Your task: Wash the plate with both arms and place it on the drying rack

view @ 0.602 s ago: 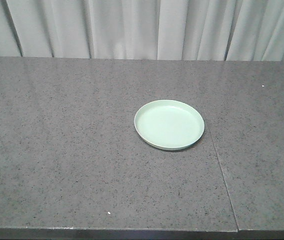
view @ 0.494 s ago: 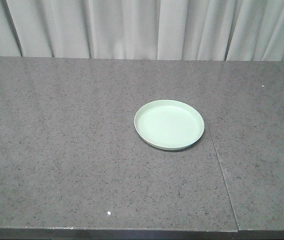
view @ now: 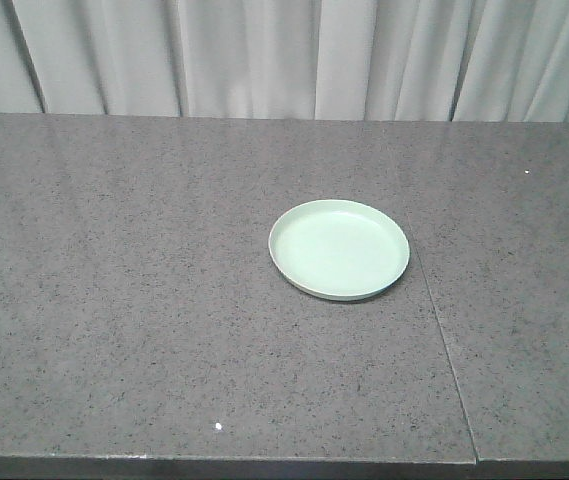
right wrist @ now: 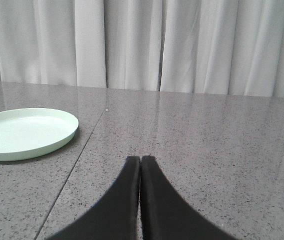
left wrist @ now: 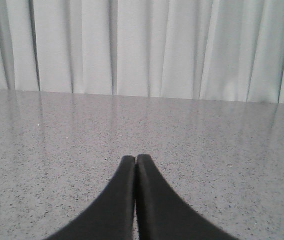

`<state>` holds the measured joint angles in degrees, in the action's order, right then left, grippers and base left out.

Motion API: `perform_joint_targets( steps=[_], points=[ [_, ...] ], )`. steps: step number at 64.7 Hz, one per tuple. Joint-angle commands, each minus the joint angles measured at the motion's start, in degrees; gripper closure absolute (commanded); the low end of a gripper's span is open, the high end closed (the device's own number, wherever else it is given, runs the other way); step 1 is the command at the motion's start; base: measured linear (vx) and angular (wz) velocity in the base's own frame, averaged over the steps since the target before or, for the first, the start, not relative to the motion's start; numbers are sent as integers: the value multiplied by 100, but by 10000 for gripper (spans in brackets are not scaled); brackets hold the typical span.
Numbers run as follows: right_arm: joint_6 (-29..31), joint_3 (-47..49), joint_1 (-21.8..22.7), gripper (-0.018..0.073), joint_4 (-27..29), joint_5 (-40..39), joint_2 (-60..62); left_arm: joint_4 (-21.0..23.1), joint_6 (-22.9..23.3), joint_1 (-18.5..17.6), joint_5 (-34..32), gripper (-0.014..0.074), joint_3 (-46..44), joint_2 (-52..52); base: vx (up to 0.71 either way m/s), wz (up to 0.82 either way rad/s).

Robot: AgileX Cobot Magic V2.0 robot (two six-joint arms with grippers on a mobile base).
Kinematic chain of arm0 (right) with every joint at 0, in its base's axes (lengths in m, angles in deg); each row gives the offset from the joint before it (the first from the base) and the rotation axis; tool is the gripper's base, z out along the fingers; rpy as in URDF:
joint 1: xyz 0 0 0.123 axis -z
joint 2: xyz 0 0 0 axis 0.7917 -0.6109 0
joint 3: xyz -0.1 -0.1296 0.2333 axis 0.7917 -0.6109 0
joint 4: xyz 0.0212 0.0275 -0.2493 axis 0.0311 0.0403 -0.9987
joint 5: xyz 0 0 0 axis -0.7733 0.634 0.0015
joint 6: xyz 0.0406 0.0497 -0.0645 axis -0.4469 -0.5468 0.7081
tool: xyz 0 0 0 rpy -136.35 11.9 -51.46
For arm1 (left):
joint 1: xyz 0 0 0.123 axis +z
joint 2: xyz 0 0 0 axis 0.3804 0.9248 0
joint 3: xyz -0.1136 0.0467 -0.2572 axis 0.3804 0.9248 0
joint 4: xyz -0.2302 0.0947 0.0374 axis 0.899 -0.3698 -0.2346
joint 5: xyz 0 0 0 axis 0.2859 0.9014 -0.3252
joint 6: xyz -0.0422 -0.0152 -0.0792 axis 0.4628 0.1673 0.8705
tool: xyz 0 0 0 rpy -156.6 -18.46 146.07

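Grey speckled stone countertop (view: 114,300) across nearly the whole front-facing view, polished enough to carry faint pale reflections, ending at the back against a white pleated curtain (view: 264,55) hanging in vertical folds along the full width. Next in size, pale mint-green plate (view: 339,249): round, plain, low upturned rim, lying flat and right way up on the stone a little right of centre, touched by nothing, thin shadow along its near edge. In the right wrist view, low at the left side and partly cut off by the frame. Then left gripper (left wrist: 135,159): two black curved fingers (left wrist: 117,200) pressed tip to tip with only a hairline between them, closed on nothing, low over the stone and pointed toward the curtain. Likewise right gripper (right wrist: 141,160): black tips together, nothing pinched between, aimed at the curtain, plate well apart to its left, beyond the seam (view: 444,350). That thin dark line between two slabs, running back from the front edge and passing just beside the plate's right rim; touching it or not, cannot tell. Smallest, white speck (view: 218,427) on the stone near the front edge, left of the plate and well apart from it.
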<state>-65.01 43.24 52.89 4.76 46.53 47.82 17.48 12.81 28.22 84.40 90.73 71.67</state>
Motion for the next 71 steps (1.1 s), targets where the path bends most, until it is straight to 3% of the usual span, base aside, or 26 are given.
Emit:
perform_joint_targets(
  steps=[1, 23, 46, 71],
  points=[
    [23, -5, 23, 564, -18, -452, 26, 55, 17, 2, -428, 603, -151, -88, 0, 0],
    [23, -5, 23, 564, -18, -452, 26, 55, 17, -30, -429, 603, -151, -88, 0, 0],
    [-109, 190, 23, 561, 80, -717, 15, 55, 17, -455, -429, 603, -151, -88, 0, 0],
    [111, 2962, 23, 561, -21, 1461, -1657, 55, 17, -448, -429, 603, -151, -88, 0, 0]
  ],
)
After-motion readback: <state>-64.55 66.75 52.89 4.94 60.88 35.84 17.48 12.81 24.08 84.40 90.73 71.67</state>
